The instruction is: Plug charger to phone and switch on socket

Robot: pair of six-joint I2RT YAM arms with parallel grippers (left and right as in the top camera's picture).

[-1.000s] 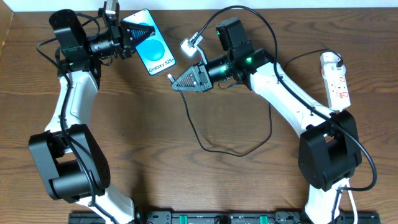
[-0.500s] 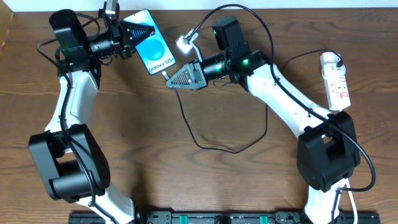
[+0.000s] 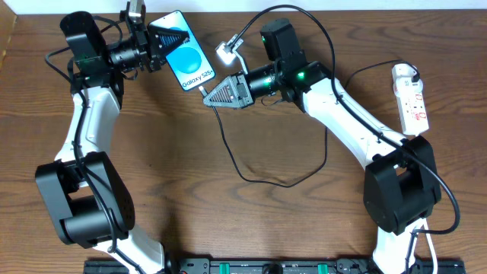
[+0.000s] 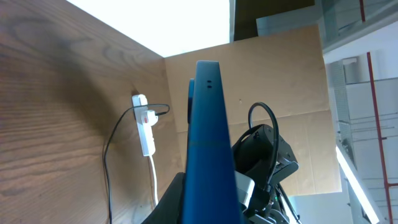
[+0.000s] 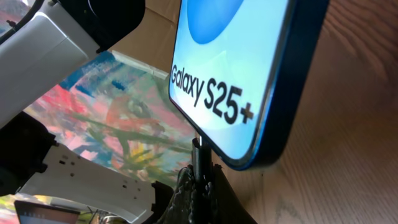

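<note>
The right gripper (image 3: pixel 207 94) is closed on the small connector tip of the one charger (image 3: pixel 228 152). In the right wrist view the tip (image 5: pixel 198 152) stands up from between the fingers (image 5: pixel 186 193) and meets the lower edge of the phone (image 5: pixel 236 68). Whether it is seated in the port cannot be told. The left gripper (image 3: pixel 169 38) is clamped on the other end of the single phone (image 3: pixel 192 67), holding it tilted above the surface (image 3: pixel 152 190) with its blue screen facing up. From the right gripper the thin black cable loops down across the wood and back up. The one white socket (image 3: pixel 411 97) lies at the right edge, well apart from both grippers, with a black lead reaching its top end.
</note>
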